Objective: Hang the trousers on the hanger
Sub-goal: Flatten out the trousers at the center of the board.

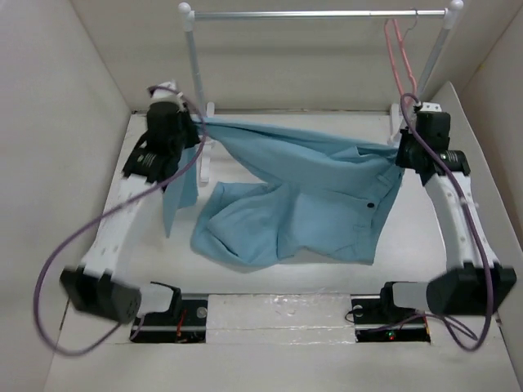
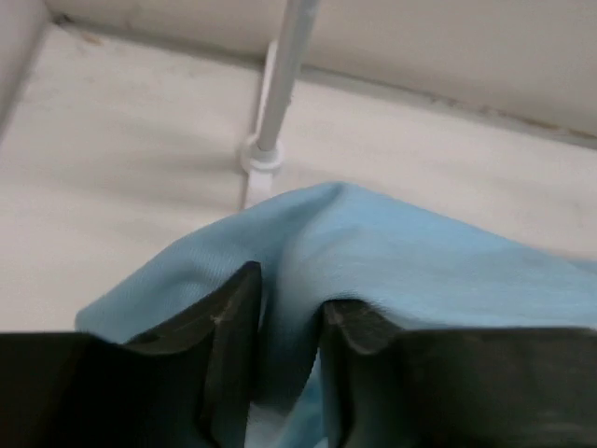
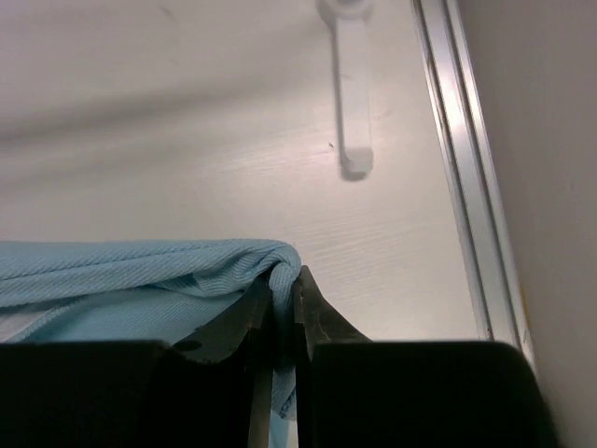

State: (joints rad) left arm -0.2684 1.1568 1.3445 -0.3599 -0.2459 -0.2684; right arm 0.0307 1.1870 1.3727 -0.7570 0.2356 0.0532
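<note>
The light-blue trousers [image 1: 310, 192] hang stretched between my two grippers, with the legs sagging onto the table at the middle and one end dangling below the left gripper. My left gripper [image 1: 196, 131] is partly open around a fold of the trousers [image 2: 392, 261], near the rail's left post. My right gripper [image 1: 402, 145] is shut on the trousers' edge [image 3: 187, 266], pinched tight between its fingers. The pink hanger [image 1: 400, 57] hangs by its hook from the right end of the rail, above and behind the right gripper.
The silver-white garment rail [image 1: 319, 14] spans the back, with its left post [image 1: 194, 69] and right post [image 1: 437, 49]; the left post's foot shows in the left wrist view [image 2: 263, 154]. White walls enclose the table on three sides. A metal strip [image 3: 466, 168] runs along the right wall.
</note>
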